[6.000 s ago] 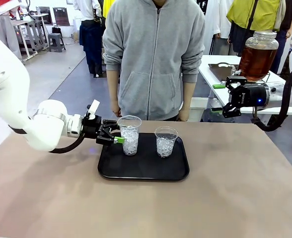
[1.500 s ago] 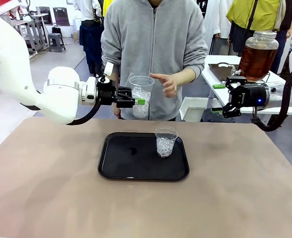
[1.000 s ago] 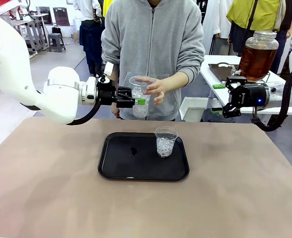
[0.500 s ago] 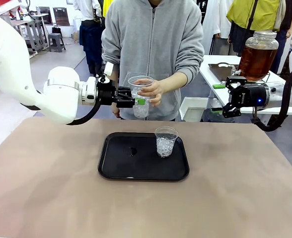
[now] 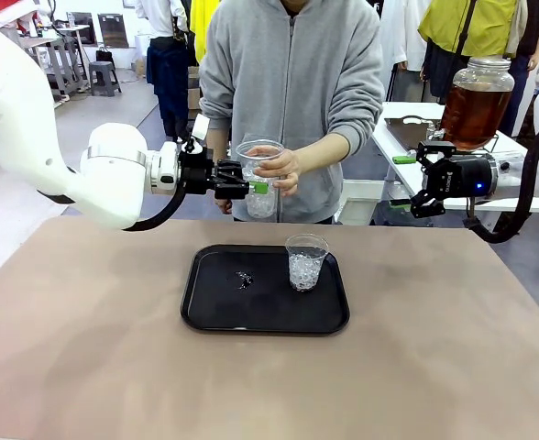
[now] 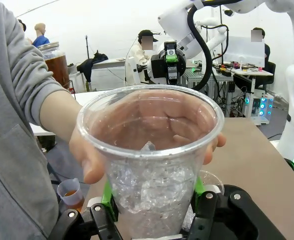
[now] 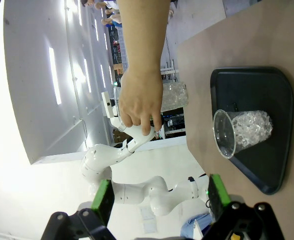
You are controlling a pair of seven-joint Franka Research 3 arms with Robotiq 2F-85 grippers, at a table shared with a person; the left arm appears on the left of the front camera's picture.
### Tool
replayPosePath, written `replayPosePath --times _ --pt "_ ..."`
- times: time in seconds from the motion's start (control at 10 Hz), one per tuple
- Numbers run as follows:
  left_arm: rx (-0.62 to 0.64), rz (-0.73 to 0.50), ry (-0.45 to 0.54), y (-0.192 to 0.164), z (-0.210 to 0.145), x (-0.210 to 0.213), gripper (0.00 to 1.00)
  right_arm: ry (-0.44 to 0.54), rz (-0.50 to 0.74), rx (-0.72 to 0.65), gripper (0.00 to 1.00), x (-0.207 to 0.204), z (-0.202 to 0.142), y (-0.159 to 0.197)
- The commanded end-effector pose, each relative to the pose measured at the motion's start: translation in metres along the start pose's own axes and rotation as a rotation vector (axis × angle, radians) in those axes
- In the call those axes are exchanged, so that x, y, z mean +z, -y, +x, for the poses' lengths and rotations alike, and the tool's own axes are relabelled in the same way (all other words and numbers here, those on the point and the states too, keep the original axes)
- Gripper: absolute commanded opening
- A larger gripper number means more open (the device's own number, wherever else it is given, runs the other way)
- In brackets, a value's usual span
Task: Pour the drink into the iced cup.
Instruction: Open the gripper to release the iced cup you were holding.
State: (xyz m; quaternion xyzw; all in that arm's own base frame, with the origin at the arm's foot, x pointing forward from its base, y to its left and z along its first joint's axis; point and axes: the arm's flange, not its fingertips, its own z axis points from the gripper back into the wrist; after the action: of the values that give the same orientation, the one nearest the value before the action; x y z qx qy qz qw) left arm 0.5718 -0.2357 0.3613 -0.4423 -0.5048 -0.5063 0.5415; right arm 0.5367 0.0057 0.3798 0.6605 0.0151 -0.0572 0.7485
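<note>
My left gripper (image 5: 256, 188) is shut on an iced cup (image 5: 262, 203), a clear plastic cup of ice held upright in the air beyond the table's far edge. A person's hand (image 5: 279, 170) grips that cup at its rim. In the left wrist view the iced cup (image 6: 149, 165) stands between my green pads (image 6: 107, 192), with the hand (image 6: 87, 160) wrapped behind it. The drink (image 5: 474, 112) is amber liquid in a big glass jar on the side table at the right. My right gripper (image 5: 401, 181) hangs open in front of that table, holding nothing.
A second iced cup (image 5: 304, 261) stands at the right of the black tray (image 5: 251, 312), with a few bits of ice on the tray floor. The right wrist view shows the tray (image 7: 277, 125) and this cup (image 7: 242, 130). The person in grey stands at the far edge.
The person's hand has reached the raised cup and closed around its rim. Six seconds ago the cup stood on the tray beside my open left gripper. The right arm has not moved.
</note>
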Motion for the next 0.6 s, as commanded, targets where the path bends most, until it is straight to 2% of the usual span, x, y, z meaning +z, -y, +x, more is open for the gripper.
replayPosePath --times 0.0,0.5 --pt "-0.006 -0.001 0.006 0.0005 0.0039 0.0004 0.67 0.001 0.000 0.004 1.00 0.0003 0.0003 -0.0013" --pt "-0.006 -0.001 0.006 0.0005 0.0039 0.0004 0.67 0.001 0.000 0.004 1.00 0.0003 0.0003 -0.0013"
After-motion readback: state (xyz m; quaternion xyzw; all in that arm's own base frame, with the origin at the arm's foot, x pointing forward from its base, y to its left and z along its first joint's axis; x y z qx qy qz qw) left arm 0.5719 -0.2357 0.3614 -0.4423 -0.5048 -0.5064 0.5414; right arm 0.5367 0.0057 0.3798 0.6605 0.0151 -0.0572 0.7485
